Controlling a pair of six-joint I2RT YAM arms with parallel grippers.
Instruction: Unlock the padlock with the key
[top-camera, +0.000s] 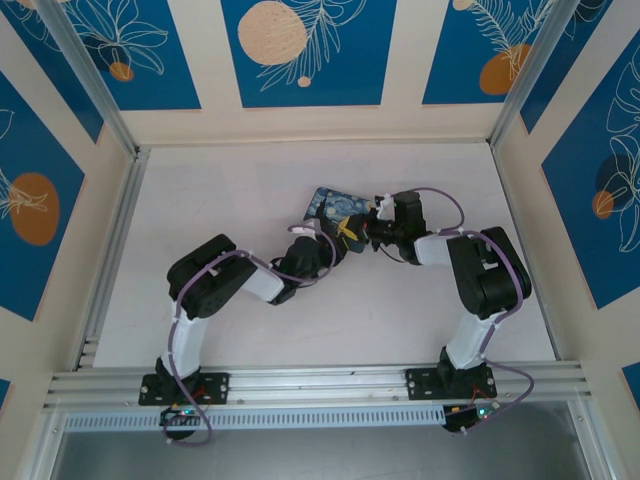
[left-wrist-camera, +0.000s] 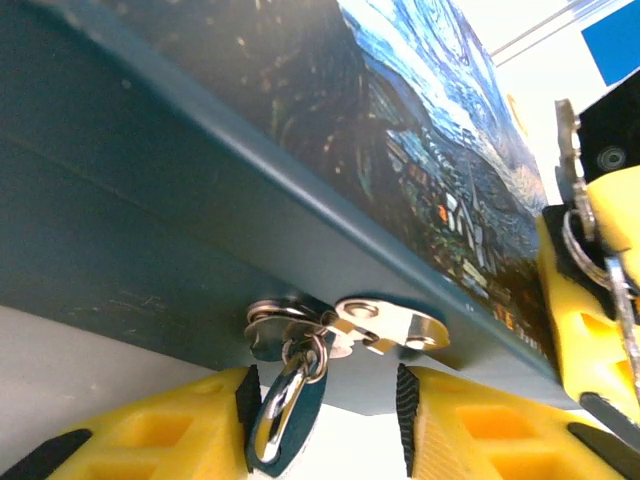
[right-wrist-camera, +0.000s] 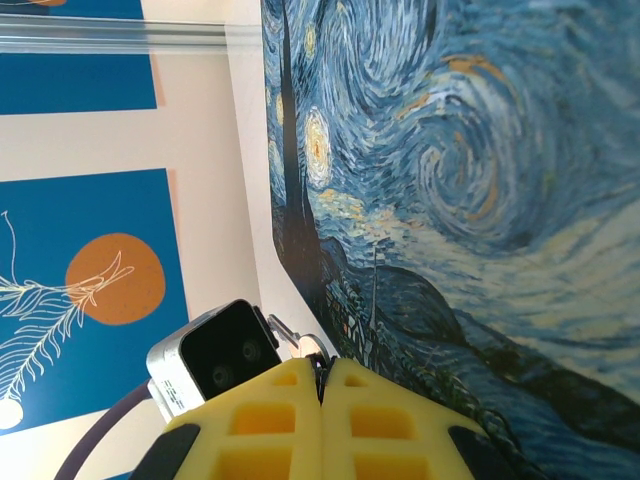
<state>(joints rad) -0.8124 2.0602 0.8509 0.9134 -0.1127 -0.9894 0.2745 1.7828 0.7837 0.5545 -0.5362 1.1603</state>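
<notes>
Padlock (left-wrist-camera: 285, 405) hangs between the left gripper's (left-wrist-camera: 322, 390) two yellow fingers. Its thin silvery shackle is threaded through the staple of the silvery hasp (left-wrist-camera: 392, 325) on the side wall of the Starry Night box (left-wrist-camera: 200, 180), directly ahead of the fingertips. That gripper stands partly open, straddling the padlock. Its left pad sits just beside the shackle, and whether they touch I cannot tell. A strip of pale table (left-wrist-camera: 355, 440) shows between the padlock and the right pad, so nothing is clamped.

Further right, beyond the left gripper's right finger and close to the box, the right gripper (right-wrist-camera: 322, 370) has its fingers pressed together. A thin greyish metal sliver with a small ring, the key (left-wrist-camera: 568, 150), is pinched between them and pokes past the tips, apart from the padlock. From the right wrist, the painted lid rises just ahead and to the right of those closed fingertips.
</notes>
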